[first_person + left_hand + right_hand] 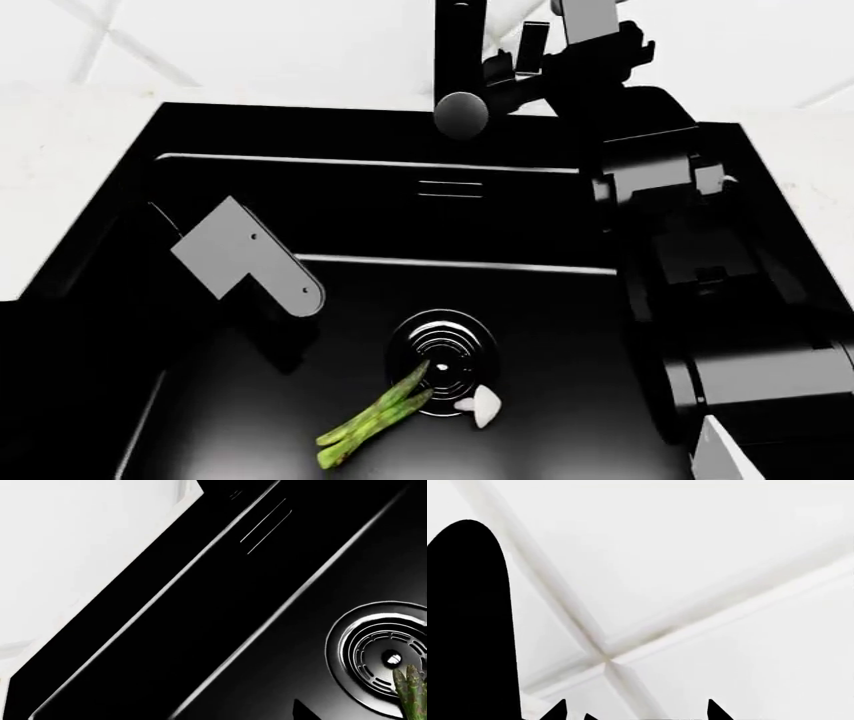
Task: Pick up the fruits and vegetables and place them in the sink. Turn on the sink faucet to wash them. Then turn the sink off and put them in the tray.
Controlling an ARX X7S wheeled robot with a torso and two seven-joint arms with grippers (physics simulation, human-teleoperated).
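With asparagus (375,418) and garlic (481,406) lying by the drain (442,357) at lower centre, the right claw (527,62), its opening unclear, should nudge the faucet (457,60) lever squarely at top centre.

You have a black sink (120,215) whose walls and stepped ledge look smooth, with thin bright glints along the edges that give it a slight sheen rather than a dead matt. Its round drain (443,350) reads as ribbed, polished metal with concentric rings catching light. The faucet (461,60) looks smooth and black, its round spout end a duller grey. The asparagus stalks (374,418) look matt green with scaly, rough tips. The garlic piece (481,406) looks pale and smooth. Your surrounding countertop (240,50) looks white, smooth and tiled.
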